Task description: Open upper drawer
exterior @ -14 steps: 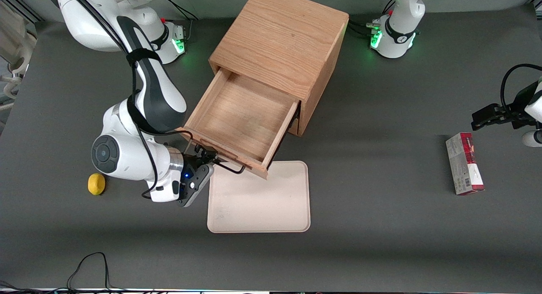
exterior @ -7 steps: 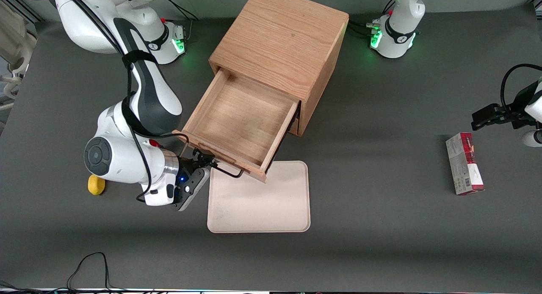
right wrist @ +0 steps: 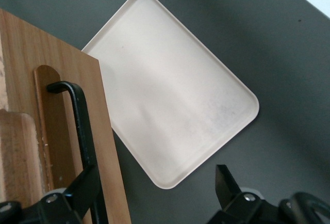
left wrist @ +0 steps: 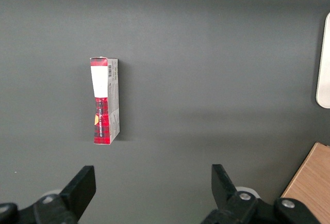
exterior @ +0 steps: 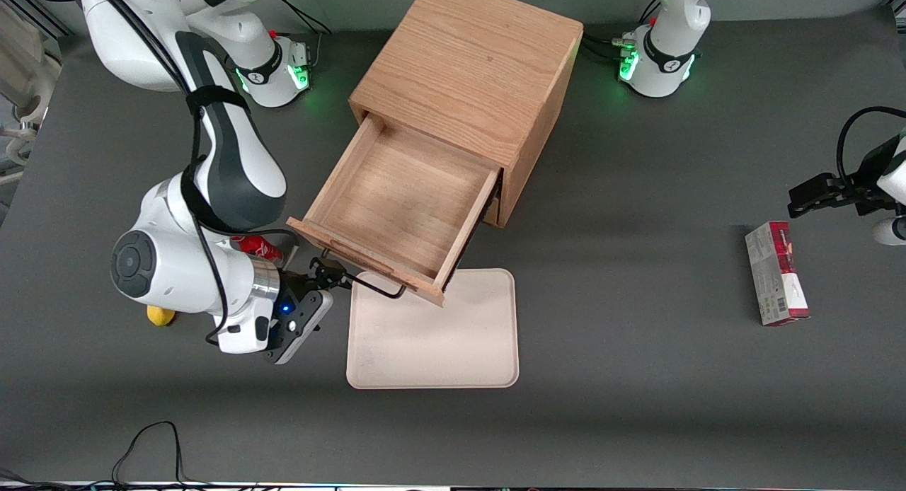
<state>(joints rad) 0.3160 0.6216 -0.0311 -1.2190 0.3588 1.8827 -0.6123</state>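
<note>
The upper drawer [exterior: 400, 201] of the wooden cabinet [exterior: 471, 66] is pulled far out, and its shallow tray body shows nothing inside. Its thin black wire handle [exterior: 375, 287] [right wrist: 80, 123] runs along the drawer front [right wrist: 100, 146], above the edge of the beige tray. My right gripper [exterior: 327, 275] [right wrist: 154, 180] is at the end of the handle toward the working arm's end of the table. It is open, and one finger [right wrist: 85, 185] lies against the handle bar. Nothing is between the fingers. The lower drawer is hidden under the open one.
A beige tray [exterior: 439, 342] [right wrist: 170, 95] lies on the table nearer the front camera than the drawer. A yellow fruit [exterior: 159, 315] and a red object [exterior: 256, 247] lie partly hidden beside my arm. A red and white box [exterior: 776, 273] [left wrist: 104, 102] lies toward the parked arm's end.
My gripper and arm have drawn back from the middle of the handle toward the working arm's end. The drawer front shifted slightly the same way. A red object under the arm has come into view.
</note>
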